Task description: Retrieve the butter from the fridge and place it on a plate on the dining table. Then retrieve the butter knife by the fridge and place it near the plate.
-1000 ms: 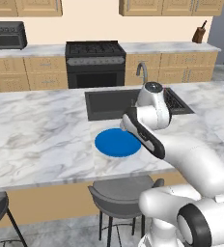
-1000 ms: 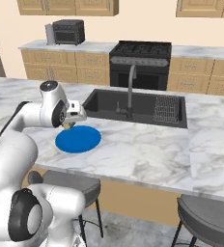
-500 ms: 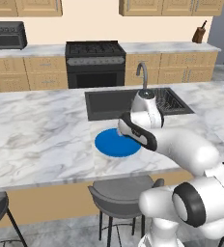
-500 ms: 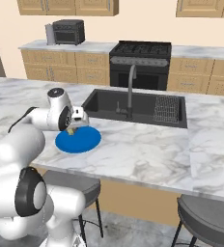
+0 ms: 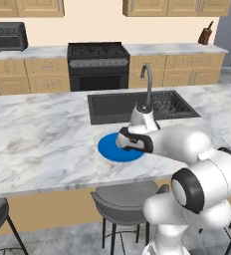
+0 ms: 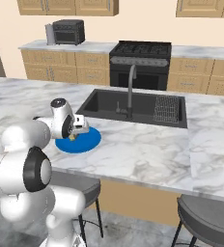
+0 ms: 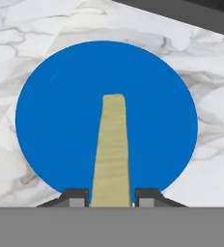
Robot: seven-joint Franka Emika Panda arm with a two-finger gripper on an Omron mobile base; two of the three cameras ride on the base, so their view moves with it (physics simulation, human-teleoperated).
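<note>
while gripper (image 7: pixel 112 197) clamps butter (image 7: pixel 113 149) between fingertips, stick points out over blue plate (image 7: pixel 51 120).

In the left base camera the arm's wrist covers the plate (image 5: pixel 110 149) from about 1 to 4 o'clock, and the claw (image 5: pixel 123 144) is buried under the hand, so its jaws cannot be read there. In the hand camera the butter (image 7: pixel 113 154) runs off at 6 o'clock between the fingertips (image 7: pixel 75 197). In the right base camera the butter (image 6: pixel 73 138) is a speck, its shape unreadable.
</note>
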